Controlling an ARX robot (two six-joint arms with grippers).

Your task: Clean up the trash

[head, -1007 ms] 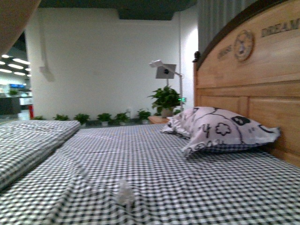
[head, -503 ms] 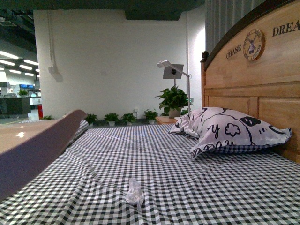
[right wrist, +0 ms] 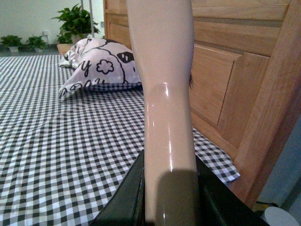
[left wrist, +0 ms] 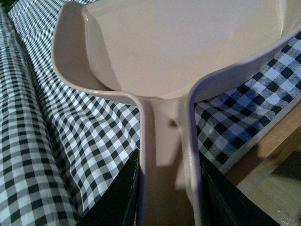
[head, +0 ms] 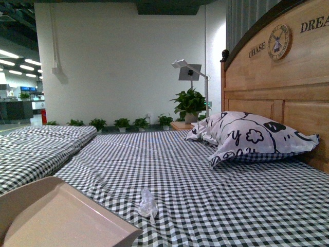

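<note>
The trash (head: 147,202), a small crumpled scrap of clear-whitish plastic, lies on the checked bedsheet near the front middle. The pinkish dustpan (head: 56,216) rests low at the front left, its open edge just left of the scrap and apart from it. My left gripper (left wrist: 168,188) is shut on the dustpan's handle (left wrist: 164,141), the pan's bowl (left wrist: 183,42) reaching out over the sheet. My right gripper (right wrist: 169,193) is shut on the pinkish brush handle (right wrist: 164,84); the brush head is out of view. Neither gripper shows in the front view.
A black-and-white patterned pillow (head: 252,136) leans by the wooden headboard (head: 288,87) on the right. A folded checked quilt (head: 36,149) lies to the left. The mattress edge and wood frame (left wrist: 263,155) run beside the dustpan. Potted plants (head: 190,103) and a lamp stand behind.
The dustpan has dropped from up at the left of the front view down onto the sheet at the front left, near the scrap. The view has steadied and shifted slightly.
</note>
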